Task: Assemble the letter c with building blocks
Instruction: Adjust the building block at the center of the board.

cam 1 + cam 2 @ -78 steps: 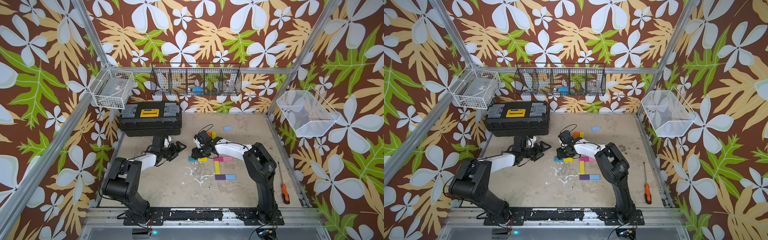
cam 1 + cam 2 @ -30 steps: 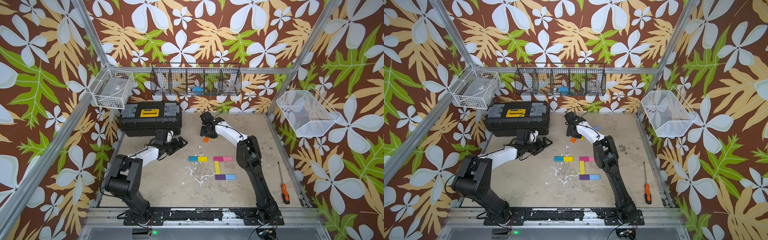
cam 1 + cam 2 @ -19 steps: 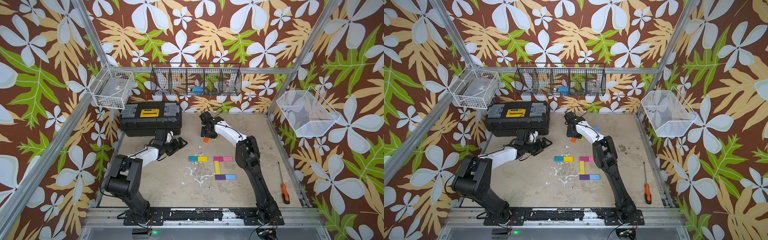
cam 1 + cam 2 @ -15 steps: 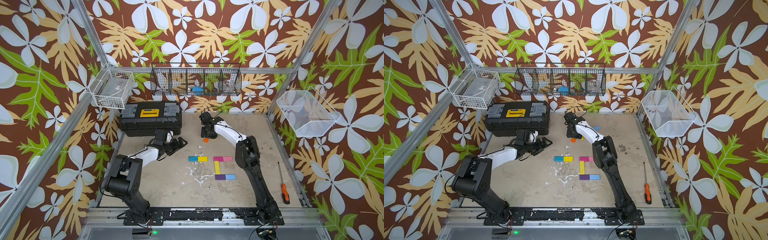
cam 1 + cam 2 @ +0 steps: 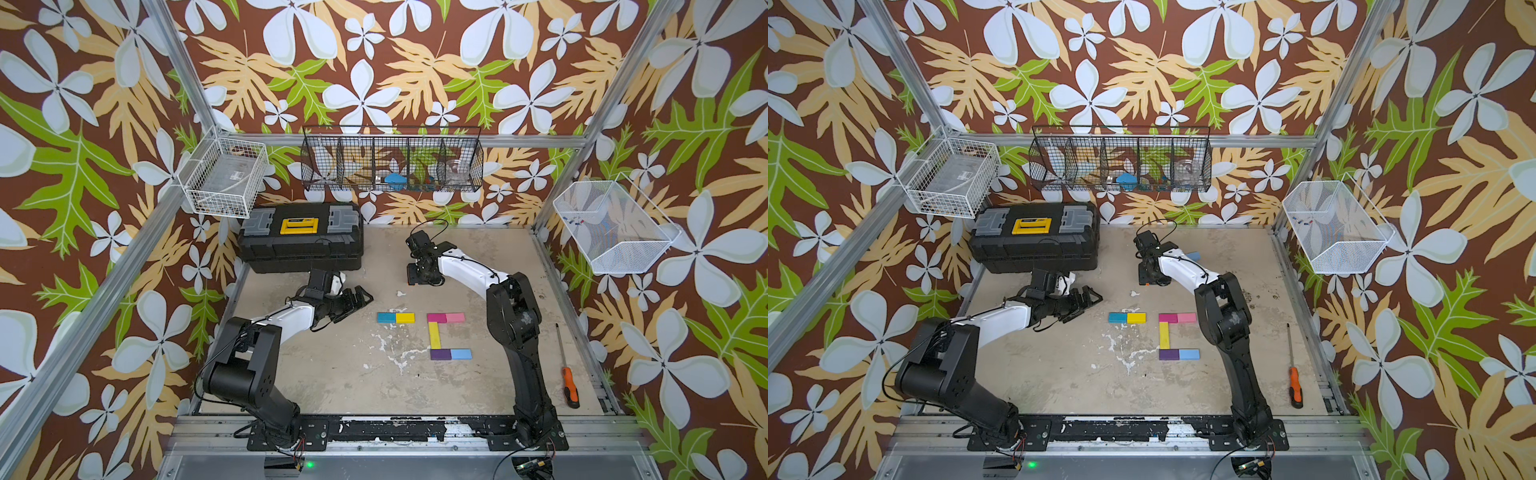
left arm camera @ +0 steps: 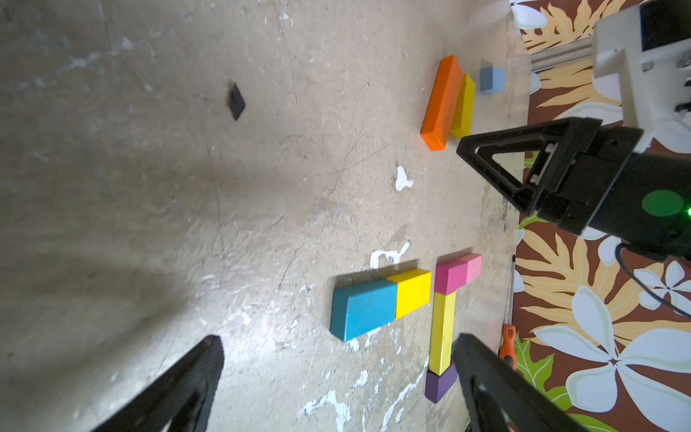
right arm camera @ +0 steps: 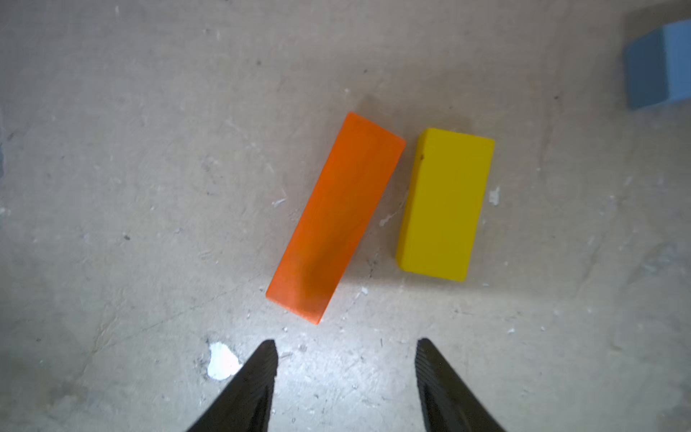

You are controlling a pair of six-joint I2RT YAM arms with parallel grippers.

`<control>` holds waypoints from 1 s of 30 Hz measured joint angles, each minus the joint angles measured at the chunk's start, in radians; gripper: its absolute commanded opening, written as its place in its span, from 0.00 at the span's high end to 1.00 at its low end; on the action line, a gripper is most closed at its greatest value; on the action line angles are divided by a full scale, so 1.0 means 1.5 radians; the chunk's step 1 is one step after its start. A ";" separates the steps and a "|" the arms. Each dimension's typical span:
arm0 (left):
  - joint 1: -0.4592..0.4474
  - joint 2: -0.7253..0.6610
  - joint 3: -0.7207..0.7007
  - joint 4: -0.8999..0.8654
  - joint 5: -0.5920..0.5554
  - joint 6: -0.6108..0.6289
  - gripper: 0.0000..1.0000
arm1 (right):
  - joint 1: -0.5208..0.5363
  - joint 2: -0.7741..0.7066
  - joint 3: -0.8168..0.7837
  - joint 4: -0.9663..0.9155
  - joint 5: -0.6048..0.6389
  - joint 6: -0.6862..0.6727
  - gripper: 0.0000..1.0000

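Five building blocks lie in a C-like shape in both top views: magenta (image 5: 436,318), pink (image 5: 455,318), a long yellow one (image 5: 434,336), purple (image 5: 440,354) and light blue (image 5: 460,354). A teal block (image 5: 386,318) and a yellow block (image 5: 405,318) lie joined to their left. My right gripper (image 7: 346,342) points down at the floor, open and empty, just short of an orange block (image 7: 336,217) with a yellow block (image 7: 445,204) beside it. A loose light blue block (image 5: 1192,255) lies behind that arm. My left gripper (image 6: 338,338) is wide open and empty, left of the teal block.
A black toolbox (image 5: 301,241) stands at the back left, close to the left arm. An orange-handled screwdriver (image 5: 567,386) lies along the right edge. Wire baskets hang on the walls: white (image 5: 224,178), black (image 5: 392,162) and white (image 5: 611,228).
My right gripper has moved forward over the orange block, which it now hides in the top views. The left arm has not moved.
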 measured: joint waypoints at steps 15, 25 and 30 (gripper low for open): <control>0.000 0.028 0.074 -0.022 -0.016 0.031 0.00 | -0.007 0.041 0.044 0.030 -0.003 -0.041 0.38; 0.000 0.030 0.072 -0.030 -0.017 0.038 0.00 | -0.032 0.001 -0.022 0.049 -0.002 -0.034 0.39; 0.000 0.032 0.071 -0.028 -0.015 0.038 0.00 | -0.048 -0.001 -0.047 0.070 0.002 -0.047 0.38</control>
